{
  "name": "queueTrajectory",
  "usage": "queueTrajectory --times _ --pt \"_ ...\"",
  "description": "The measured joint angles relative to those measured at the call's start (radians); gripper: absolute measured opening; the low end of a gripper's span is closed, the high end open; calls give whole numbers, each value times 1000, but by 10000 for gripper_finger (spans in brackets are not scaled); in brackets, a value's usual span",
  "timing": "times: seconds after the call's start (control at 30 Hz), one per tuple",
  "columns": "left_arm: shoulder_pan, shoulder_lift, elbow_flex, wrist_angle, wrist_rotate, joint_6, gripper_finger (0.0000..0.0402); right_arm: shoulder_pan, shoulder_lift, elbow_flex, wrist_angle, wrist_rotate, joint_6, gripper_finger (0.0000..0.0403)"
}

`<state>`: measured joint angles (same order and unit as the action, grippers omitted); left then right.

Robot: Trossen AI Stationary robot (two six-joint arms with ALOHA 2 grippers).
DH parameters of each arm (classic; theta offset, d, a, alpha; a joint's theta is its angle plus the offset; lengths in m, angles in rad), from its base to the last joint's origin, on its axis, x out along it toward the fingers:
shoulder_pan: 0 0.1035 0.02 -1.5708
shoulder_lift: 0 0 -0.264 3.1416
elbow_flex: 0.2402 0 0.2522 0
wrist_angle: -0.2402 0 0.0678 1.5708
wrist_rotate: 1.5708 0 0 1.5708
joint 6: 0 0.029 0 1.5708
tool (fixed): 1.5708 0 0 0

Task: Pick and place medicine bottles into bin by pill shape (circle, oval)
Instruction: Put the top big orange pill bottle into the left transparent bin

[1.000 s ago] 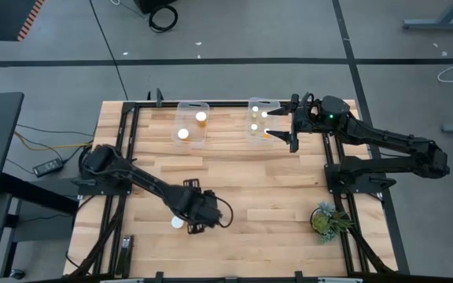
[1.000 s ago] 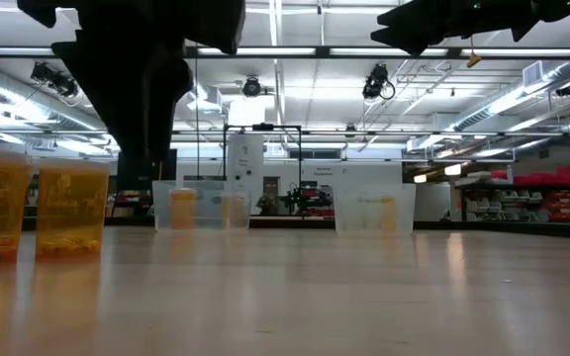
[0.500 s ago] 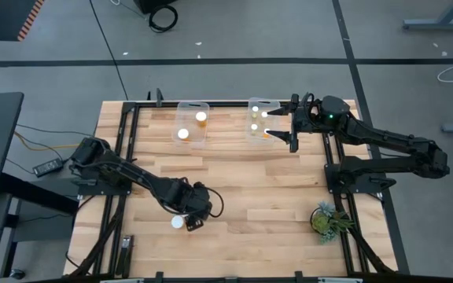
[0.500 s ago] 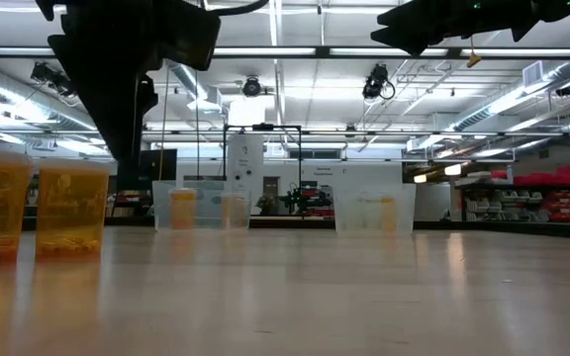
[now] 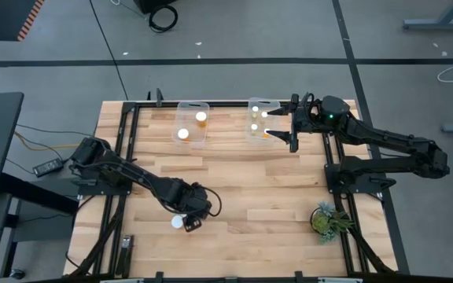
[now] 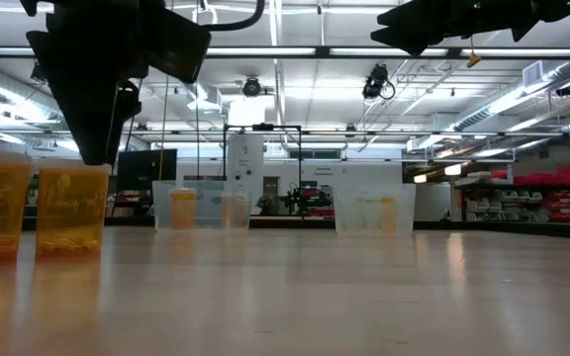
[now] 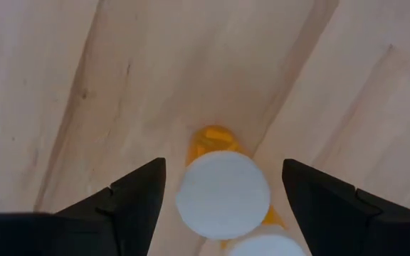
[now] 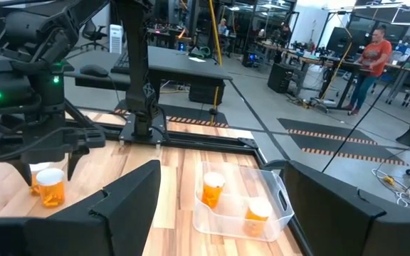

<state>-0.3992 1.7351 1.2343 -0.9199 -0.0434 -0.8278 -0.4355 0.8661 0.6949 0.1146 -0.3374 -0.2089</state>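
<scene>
Two amber medicine bottles (image 6: 70, 210) with white caps stand upright on their bases on the wooden table near its front left. My left gripper (image 7: 224, 165) hangs open above them and points down, with a finger on either side of one white cap (image 7: 223, 193) and touching nothing. The second cap (image 7: 265, 245) is just beside it. In the high view this gripper (image 5: 189, 220) sits next to a cap (image 5: 178, 222). My right gripper (image 5: 280, 126) stays open and level at the far right bin (image 5: 252, 102).
Two clear bins stand at the table's far edge. The left bin (image 5: 181, 106) and the right one each hold bottles (image 8: 212, 188). A small plant (image 5: 326, 220) sits at the near right. Bare wood lies between the bins and the near bottles. People stand in the room beyond.
My left gripper has gone toward the table's left edge and a little down, rolling about its downward-pointing line, and now stands over the two near bottles. It has stayed open. The bottles have not moved.
</scene>
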Motion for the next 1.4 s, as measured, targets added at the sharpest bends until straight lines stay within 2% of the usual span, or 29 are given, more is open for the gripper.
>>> queueTrajectory --times 0.27,0.9,1.27,1.4 --pt "0 0 0 -16 62 -3 291 0 0 0 0 0 0 305" --pt "4 47 1 -45 65 31 288 0 0 0 0 0 -1 305" --pt "10 46 1 -44 61 60 217 0 0 0 0 0 -1 305" --pt "26 45 7 -52 59 115 206 0 0 0 0 0 -1 305"
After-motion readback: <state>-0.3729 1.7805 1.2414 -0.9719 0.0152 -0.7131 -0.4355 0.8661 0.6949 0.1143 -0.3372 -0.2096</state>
